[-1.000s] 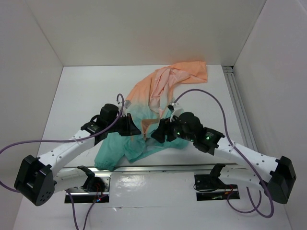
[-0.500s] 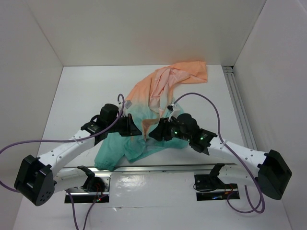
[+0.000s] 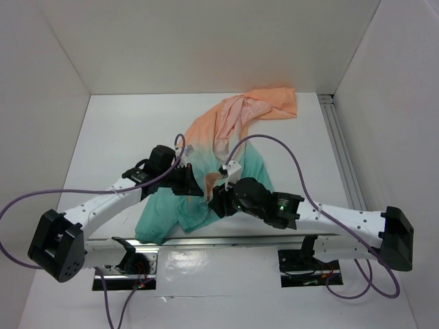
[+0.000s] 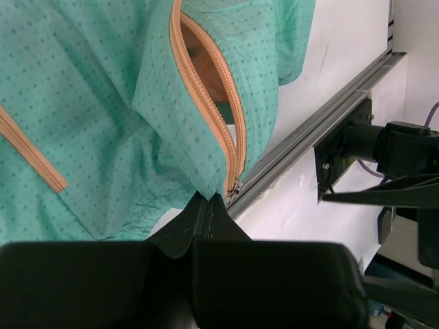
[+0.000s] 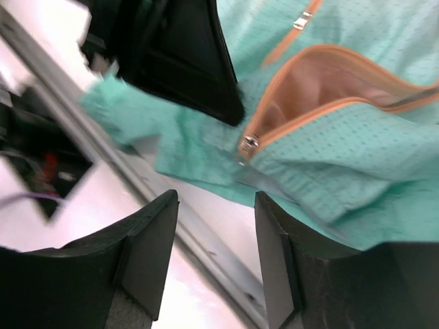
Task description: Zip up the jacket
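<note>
- The jacket [image 3: 230,133] lies crumpled on the desk [image 3: 116,130], with its peach collar end toward the far right and its teal hem at the near edge.
- Its orange front zipper [image 4: 206,110] gapes open, running from the hem away toward the peach end. The slider [image 5: 247,144] sits at the very bottom, just above the hem.
- The left fingers [image 4: 208,209] are pressed together on the hem directly below the slider, apparently anchoring the zipper's base.
- The right fingers [image 5: 161,219] stand apart and hold nothing. The slider lies just ahead of them and slightly to one side, not yet between them.
- The right arm looks placed to take the slider and would have to draw it along the zipper's line, away from the left pinch.
- An aluminium rail [image 3: 206,240] borders the desk beside the hem, and plain white walls [image 3: 206,41] enclose the scene.
</note>
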